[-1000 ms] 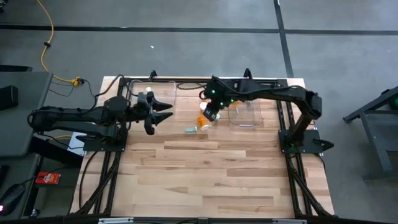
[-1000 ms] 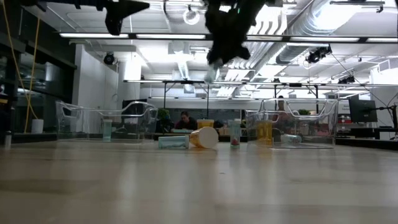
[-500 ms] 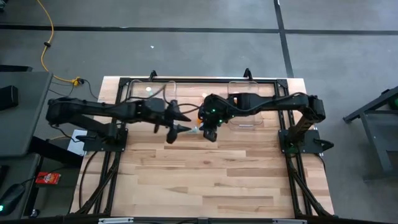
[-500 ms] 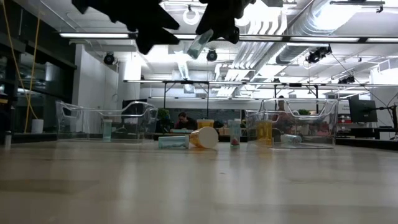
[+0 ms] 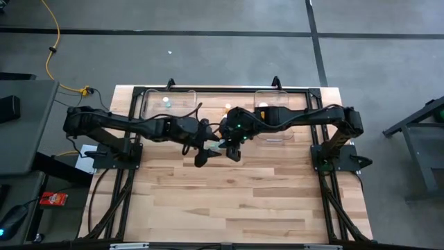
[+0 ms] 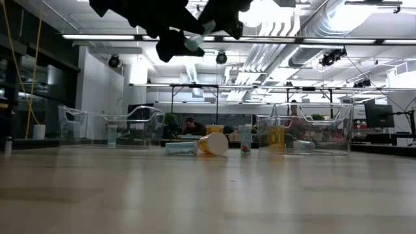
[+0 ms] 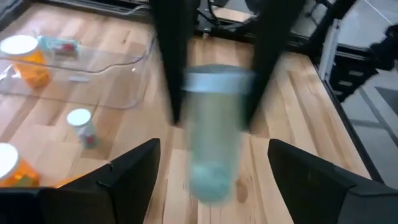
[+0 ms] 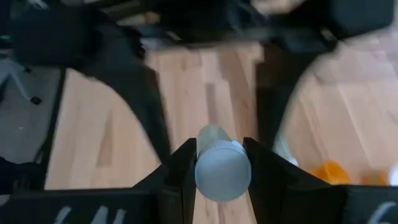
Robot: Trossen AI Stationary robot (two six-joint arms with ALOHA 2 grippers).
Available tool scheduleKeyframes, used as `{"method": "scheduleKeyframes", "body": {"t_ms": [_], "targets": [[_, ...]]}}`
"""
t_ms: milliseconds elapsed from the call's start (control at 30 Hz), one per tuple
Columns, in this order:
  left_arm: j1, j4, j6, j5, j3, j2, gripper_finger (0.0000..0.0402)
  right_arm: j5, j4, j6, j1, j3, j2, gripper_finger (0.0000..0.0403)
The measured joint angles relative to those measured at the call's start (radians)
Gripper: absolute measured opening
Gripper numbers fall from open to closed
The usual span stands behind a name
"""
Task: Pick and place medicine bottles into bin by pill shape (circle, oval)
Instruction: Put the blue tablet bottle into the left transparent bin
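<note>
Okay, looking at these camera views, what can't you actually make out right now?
- Pill shape in the clear vial held by the right gripper: blurred in the left wrist view, end-on to the cap in the right wrist view.
- Where the left gripper meets the vial: both arms overlap in the high view.
- Contents of the left bin and right bin: too small from above, and the right arm covers part of the right bin.

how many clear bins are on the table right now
2. One clear bin sits along the back of the table on the left side. The other bin sits along the back on the right side, partly under the right arm. None seems hidden.
</note>
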Motion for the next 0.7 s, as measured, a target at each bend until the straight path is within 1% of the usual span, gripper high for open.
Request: {"method": "scheduleKeyframes", "body": {"t_ms": [100, 233, 433, 533, 700], "targets": [[-0.004, 0.03, -0.019, -0.009, 0.0, 0.01, 0.0287, -0.013, 0.051, -0.005, 0.004, 0.0, 0.0, 0.0093], [-0.014, 0.064, -0.037, -0.008, 0.0, 0.01, 0.0285, -0.018, 0.063, -0.005, 0.003, 0.0, 0.0, 0.0093], [-0.042, 0.068, 0.0, -0.008, 0.0, 0.01, 0.0279, -0.008, 0.095, -0.025, 0.002, 0.0, 0.0, 0.0093], [-0.054, 0.069, 0.012, -0.014, 0.0, 0.01, 0.026, -0.006, 0.093, -0.028, 0.002, 0.0, -0.002, 0.0093], [-0.056, 0.067, 0.016, -0.031, 0.0, 0.008, 0.0203, -0.006, 0.085, -0.031, 0.002, 0.0, -0.002, 0.0093]]}}
